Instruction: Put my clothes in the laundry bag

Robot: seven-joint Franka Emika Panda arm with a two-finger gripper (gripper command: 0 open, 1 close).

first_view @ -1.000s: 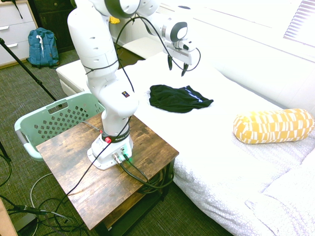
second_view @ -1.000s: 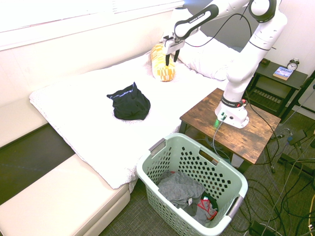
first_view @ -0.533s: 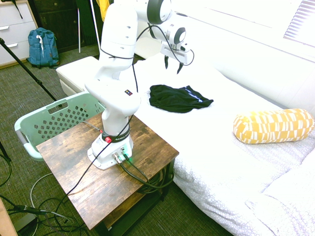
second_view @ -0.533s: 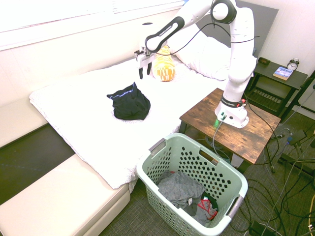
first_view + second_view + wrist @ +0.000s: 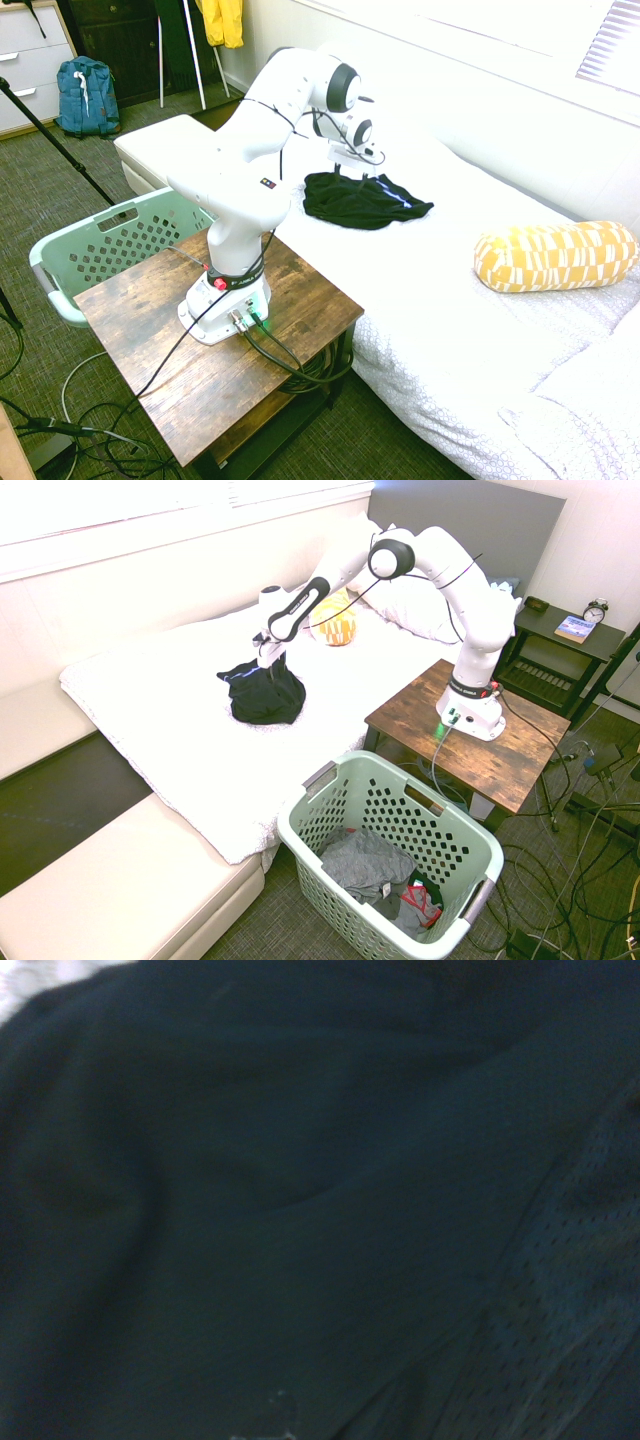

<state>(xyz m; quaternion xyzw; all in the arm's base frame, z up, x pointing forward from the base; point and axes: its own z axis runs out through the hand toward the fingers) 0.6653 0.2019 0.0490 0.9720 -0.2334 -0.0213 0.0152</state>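
The clothes (image 5: 365, 200) are a small black garment with a thin light stripe, lying crumpled on the white bed. The arm reaches down so that my gripper (image 5: 345, 174) sits on top of the garment, open, its fingertips at the fabric. In the second exterior view the gripper (image 5: 268, 666) touches the top of the clothes (image 5: 265, 695). Dark fabric (image 5: 300, 1210) fills the wrist view. The laundry bag (image 5: 400, 770), a mint-green perforated basket, stands on the floor beside the bed and the wooden table; its rim (image 5: 110, 222) also shows in the first exterior view.
A yellow patterned pillow (image 5: 555, 255) lies further up the bed, with white pillows (image 5: 430, 600) beyond it. The wooden side table (image 5: 300, 320) bears the arm. Grey and other laundry (image 5: 365, 865) lies inside the basket. A blue backpack (image 5: 85, 95) and yellow jacket (image 5: 222, 20) are far off.
The arm has come down from high above the bed onto the black garment. The fingers stayed open; the garment has not moved.
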